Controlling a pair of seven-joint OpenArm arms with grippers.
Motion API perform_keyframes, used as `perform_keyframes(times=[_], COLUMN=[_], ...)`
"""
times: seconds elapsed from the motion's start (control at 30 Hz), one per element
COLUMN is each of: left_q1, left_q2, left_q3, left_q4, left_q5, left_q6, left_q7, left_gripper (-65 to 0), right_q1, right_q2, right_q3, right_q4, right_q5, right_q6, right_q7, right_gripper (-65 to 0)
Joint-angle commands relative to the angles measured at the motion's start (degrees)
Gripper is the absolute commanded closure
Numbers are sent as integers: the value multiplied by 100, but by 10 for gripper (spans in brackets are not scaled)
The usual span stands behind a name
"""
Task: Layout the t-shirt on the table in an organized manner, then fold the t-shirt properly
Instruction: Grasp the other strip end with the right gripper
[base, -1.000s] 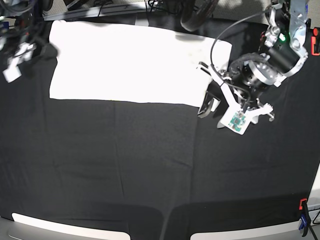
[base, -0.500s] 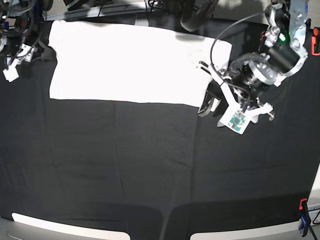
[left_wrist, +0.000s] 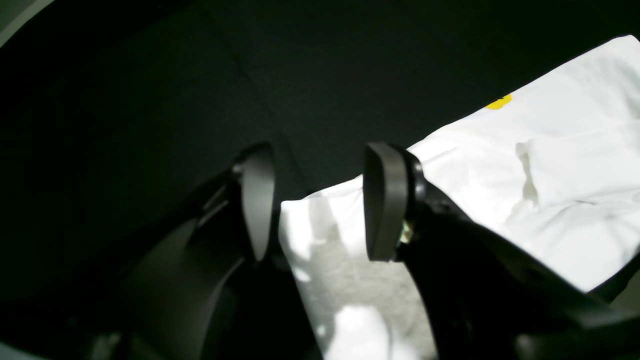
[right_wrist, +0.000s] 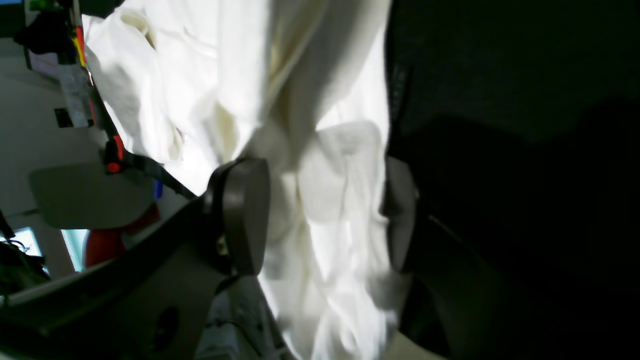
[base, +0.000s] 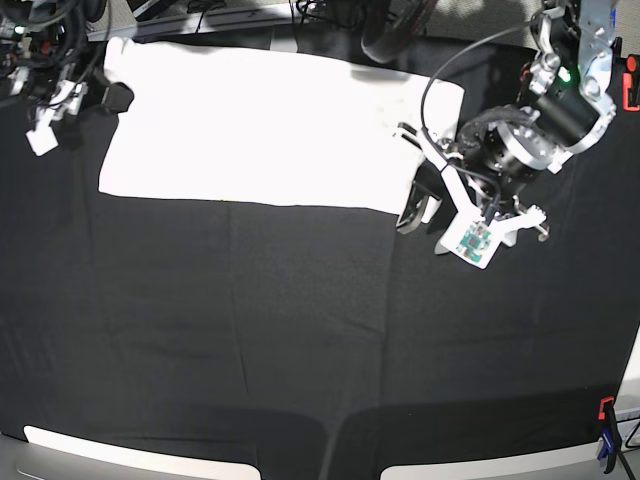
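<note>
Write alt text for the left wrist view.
An open black claw straddles the corner of a white cotton t-shirt lying on a matte black cloth table. A small yellow print patch shows at the shirt's edge.

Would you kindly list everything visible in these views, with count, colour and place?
t-shirt: one, white, folded into a band along the table's far side; small yellow print spot at its near edge in the left wrist view.
table: one, black cloth top, fills the base view.
clamps: two seen, red and blue at the near right corner, red at the far right edge.
cables: several, black, beyond the far edge.
left gripper: one, black, open over the shirt's corner.
right gripper: one, grey, open, shirt cloth between its fingers.
</note>
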Motion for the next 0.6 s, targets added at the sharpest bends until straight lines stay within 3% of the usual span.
perform_keyframes(times=[0.0, 0.13, 0.27, 0.57], left_q1=[-48, -48, -48, -46], left_q2=[-17, -17, -20, -17], left_q3=[-22, -22, -22, -22], left_q4=[101, 101, 101, 101], left_q5=[-9, -11, -11, -9], left_q6=[9, 9, 9, 9], left_q7=[-136, -136, -133, -133], left_gripper=[-269, -269, -269, -269], right_q1=[63, 258, 435, 459], right_q2=[66, -243, -450, -439], right_q3=[33, -26, -243, -859], right_q4=[61, 61, 61, 63], right_q5=[74, -358, -293, -258], right_q6=[12, 12, 12, 12], right_q7=[18, 18, 18, 18], right_gripper=[-342, -342, -342, -342])
